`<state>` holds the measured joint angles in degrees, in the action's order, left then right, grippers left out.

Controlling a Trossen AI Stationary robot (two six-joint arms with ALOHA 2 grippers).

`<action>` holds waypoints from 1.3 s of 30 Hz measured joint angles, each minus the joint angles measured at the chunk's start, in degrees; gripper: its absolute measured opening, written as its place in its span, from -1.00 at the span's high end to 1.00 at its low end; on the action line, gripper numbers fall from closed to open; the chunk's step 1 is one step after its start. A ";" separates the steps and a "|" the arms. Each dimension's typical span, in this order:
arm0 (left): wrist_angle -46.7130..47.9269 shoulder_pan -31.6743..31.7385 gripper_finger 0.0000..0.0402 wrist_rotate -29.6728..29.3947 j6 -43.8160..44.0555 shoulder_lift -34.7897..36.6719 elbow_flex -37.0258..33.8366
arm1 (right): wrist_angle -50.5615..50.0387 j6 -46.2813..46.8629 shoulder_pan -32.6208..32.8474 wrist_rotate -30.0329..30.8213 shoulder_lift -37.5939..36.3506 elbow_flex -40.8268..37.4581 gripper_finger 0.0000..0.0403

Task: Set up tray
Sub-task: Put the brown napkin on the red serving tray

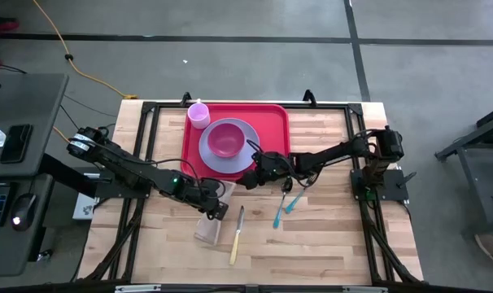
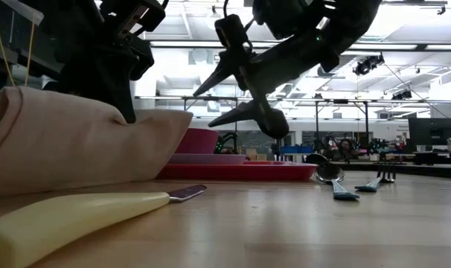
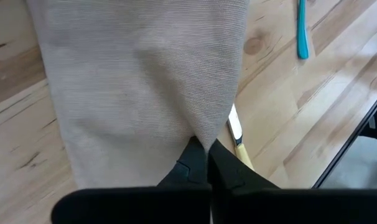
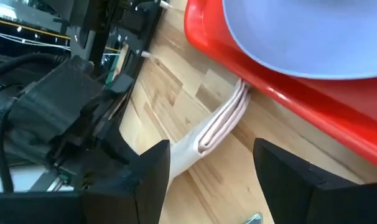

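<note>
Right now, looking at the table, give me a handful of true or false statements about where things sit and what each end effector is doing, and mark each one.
1. The left end effector is pinched shut on the beige cloth napkin. True.
2. The lavender plate sits on the bare wood beside the red tray. False: it rests on the tray, with the pink bowl on it.
3. The right end effector stands open, holding nothing. True.
4. The small lavender cup stands in the middle of the plate. False: it stands at a corner of the tray, beside the plate.
5. The two teal utensils lie on the wooden table, off the tray. True.
</note>
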<state>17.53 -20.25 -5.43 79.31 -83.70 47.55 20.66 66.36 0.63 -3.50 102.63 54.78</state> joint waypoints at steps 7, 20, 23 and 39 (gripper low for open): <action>0.05 0.00 0.91 -0.04 -0.17 0.00 0.00 | 0.24 1.43 0.06 0.13 0.00 -0.04 -0.04; 0.12 0.02 0.90 -1.18 -0.11 0.00 0.00 | 1.79 2.51 1.63 4.30 0.37 -0.09 -0.04; 0.10 0.04 0.89 -1.20 -0.02 0.00 -0.02 | 3.15 3.43 2.00 4.39 1.58 -0.09 -0.04; -0.01 0.04 0.88 -1.31 0.44 0.00 -0.02 | 7.05 4.78 2.05 4.70 4.07 -0.11 -0.04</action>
<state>17.52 -20.21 -6.74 79.75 -83.70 47.53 27.71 71.13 2.68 1.20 106.69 54.68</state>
